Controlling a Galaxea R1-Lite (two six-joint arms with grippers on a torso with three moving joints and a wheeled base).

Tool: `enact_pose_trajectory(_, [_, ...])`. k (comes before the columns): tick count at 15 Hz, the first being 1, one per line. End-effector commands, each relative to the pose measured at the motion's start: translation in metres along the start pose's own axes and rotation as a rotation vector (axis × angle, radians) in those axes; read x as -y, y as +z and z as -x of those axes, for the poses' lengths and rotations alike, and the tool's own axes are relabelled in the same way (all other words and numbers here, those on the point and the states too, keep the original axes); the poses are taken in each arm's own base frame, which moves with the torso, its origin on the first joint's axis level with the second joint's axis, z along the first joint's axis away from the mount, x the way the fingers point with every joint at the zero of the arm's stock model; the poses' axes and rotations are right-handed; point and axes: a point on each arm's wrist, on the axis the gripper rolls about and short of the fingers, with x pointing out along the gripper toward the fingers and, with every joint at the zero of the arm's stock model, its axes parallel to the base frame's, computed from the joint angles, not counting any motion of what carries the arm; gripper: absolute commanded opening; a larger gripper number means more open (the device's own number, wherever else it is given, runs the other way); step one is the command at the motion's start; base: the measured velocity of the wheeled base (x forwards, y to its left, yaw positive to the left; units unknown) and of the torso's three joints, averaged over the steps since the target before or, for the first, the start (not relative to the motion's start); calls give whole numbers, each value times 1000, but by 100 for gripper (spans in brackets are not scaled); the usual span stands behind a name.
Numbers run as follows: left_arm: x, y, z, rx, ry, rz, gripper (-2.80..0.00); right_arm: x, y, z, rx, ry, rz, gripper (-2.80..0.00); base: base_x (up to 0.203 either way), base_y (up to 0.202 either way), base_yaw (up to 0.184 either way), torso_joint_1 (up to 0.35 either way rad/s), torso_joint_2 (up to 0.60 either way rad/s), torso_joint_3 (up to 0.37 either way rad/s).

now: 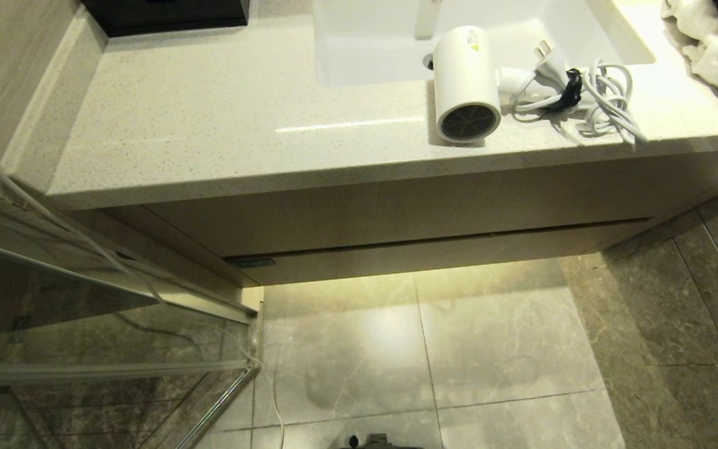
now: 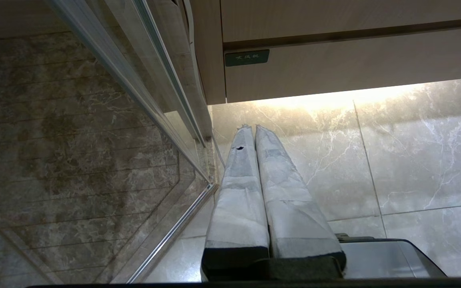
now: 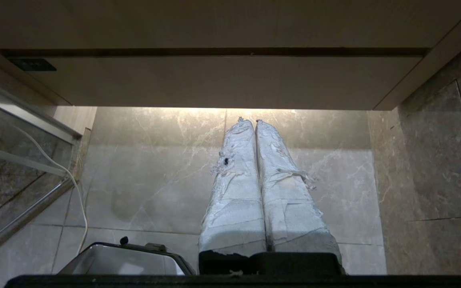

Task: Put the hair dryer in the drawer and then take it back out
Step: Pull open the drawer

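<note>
**Dryer on counter, drawer closed, both grippers idle**

Nearest the wrist cameras, two grippers are seen, each with its pair of taped fingers pressed together and nothing between them. The left gripper (image 2: 254, 129) is held over the pale floor (image 2: 414, 160), just beside the glass screen (image 2: 74, 160) and its metal rail (image 2: 166, 240). The right gripper (image 3: 254, 122) is held over the same floor, facing the vanity front. Neither is seen in the head view.

One dryer (image 1: 466, 84) is laid on its side on the speckled counter (image 1: 209, 125), grille toward the counter's front edge, barrel partly over the rim of the white sink (image 1: 365, 43). Its bundled cord (image 1: 596, 100), bound with one black tie (image 1: 569, 90), is lying just beside it, with the plug (image 1: 549, 59) at the sink's edge.

One drawer (image 1: 446, 252) is seen below the counter, pushed in flush, with a small dark label (image 1: 253, 263) at its left end. A taller wood panel (image 1: 396, 209) is set above it.

One white towel (image 1: 705, 43) is heaped at the counter's far right corner, and one black box (image 1: 166, 12) is standing at the far left. A thin white cable (image 1: 53, 218) is run down across the glass screen.
</note>
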Motion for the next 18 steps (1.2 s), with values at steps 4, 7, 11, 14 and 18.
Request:
enact_pose_trajectory(4, [0,0,0,1,0,0,-280,-1,-12,1,0,0,-6,-280,0,0,0,0,0,0])
enact_pose_trajectory(7, [0,0,0,-1,0,0,-280,-1,-12,1,-3,3,6,-280,0,0,0,0,0,0])
enact_pose_trajectory(11, [0,0,0,1,0,0,-280,-1,-12,1,-7,5,0,-280,0,0,0,0,0,0])
enact_pose_trajectory(14, [0,0,0,1,0,0,-280,0,6,6,39,-5,-1,-280,0,0,0,0,0,0])
enact_pose_trajectory(18, [0,0,0,1,1,0,-280,3,60,33,116,-10,-4,-280,0,0,0,0,0,0])
